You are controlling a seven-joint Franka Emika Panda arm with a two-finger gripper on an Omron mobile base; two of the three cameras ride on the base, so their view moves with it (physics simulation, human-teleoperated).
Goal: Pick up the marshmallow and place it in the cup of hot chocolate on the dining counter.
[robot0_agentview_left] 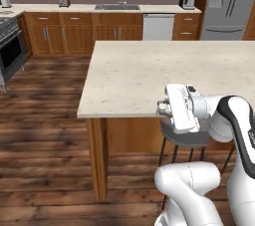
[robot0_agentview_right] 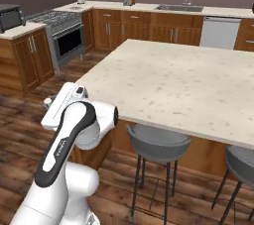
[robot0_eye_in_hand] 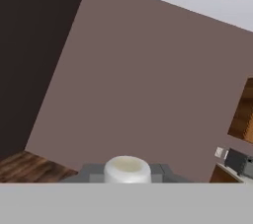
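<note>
Clearly the hand (robot0_eye_in_hand: 127, 174), closed on the marshmallow (robot0_eye_in_hand: 127, 168), should keep its squeeze steady while swinging toward three o'clock over the counter (robot0_agentview_left: 149, 70).

base views flanking the dining counter (robot0_agentview_left: 149, 75); hand view wallward

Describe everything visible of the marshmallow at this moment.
In the hand view the marshmallow is a small white, soft-looking squat cylinder with a slightly dished, cream-tinted top. It sits upright between the dark fingertips of the gripper, which is shut on it and holds it in the air in front of a plain mauve wall.
</note>
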